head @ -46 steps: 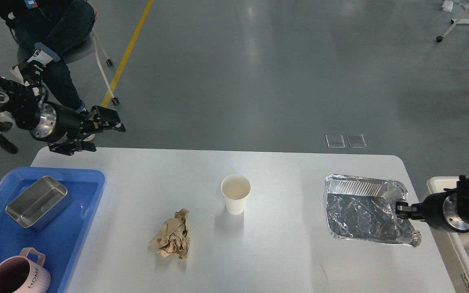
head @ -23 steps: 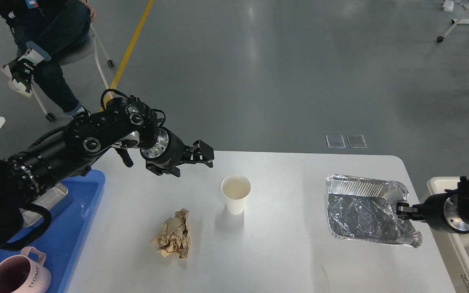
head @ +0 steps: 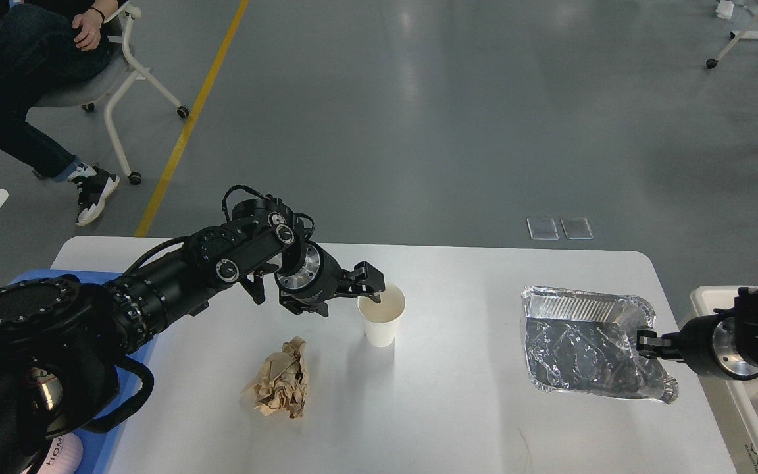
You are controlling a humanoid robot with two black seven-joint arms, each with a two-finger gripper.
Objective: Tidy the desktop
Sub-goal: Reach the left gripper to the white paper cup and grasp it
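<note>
Desktop (head: 458,408): one cup (head: 381,320), one foil tray (head: 583,345), one crumpled paper, one blue tray.

Lighting was bright, even, overhead. Pale streaks of glare ran down the grey floor (head: 412,79) toward 12 o'clock. The desktop (head: 458,408) was near-white, slightly blown out around its middle. The paper cup (head: 381,315) and crumpled paper (head: 281,378) threw short soft shadows toward 6 to 7 o'clock. The foil tray (head: 583,342) glinted. Focus was sharp; the left arm (head: 56,329) at 8 o'clock looked bulged by wide-angle distortion.

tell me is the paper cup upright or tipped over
Upright: the paper cup stands on the desktop, its round open mouth facing up.
</note>
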